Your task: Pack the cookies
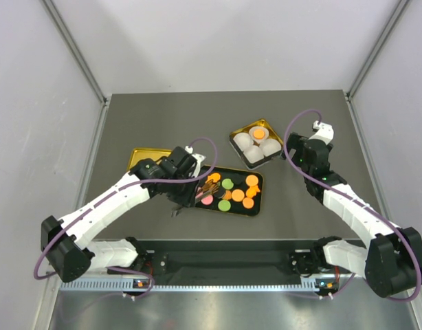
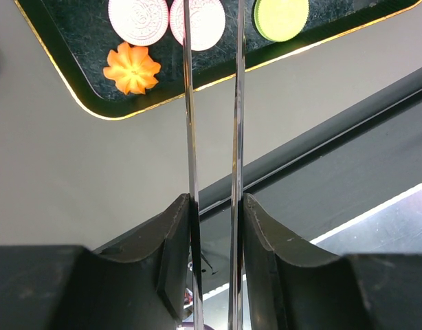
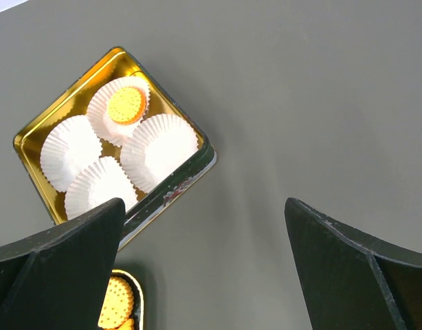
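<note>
Orange, green and pink cookies point(image 1: 237, 194) lie in a black gold-rimmed tray point(image 1: 260, 194). My left gripper point(image 1: 185, 184) hangs over the tray's left end, shut on thin metal tongs point(image 2: 236, 103). In the left wrist view the two blades stand slightly apart and reach toward a pink cookie point(image 2: 138, 19), a green one point(image 2: 281, 17) and an orange flower-shaped one point(image 2: 132, 69). The blade tips are out of frame. One orange cookie point(image 3: 125, 104) sits in a white paper cup inside the gold tin point(image 3: 32, 137). My right gripper point(image 3: 204, 213) stands open and empty beside that tin.
The gold tin point(image 1: 236, 135) holds several white paper cups point(image 1: 253, 155) at the table's middle back. A gold lid point(image 1: 139, 157) lies left of the tray, partly under my left arm. Grey walls stand on both sides of the table.
</note>
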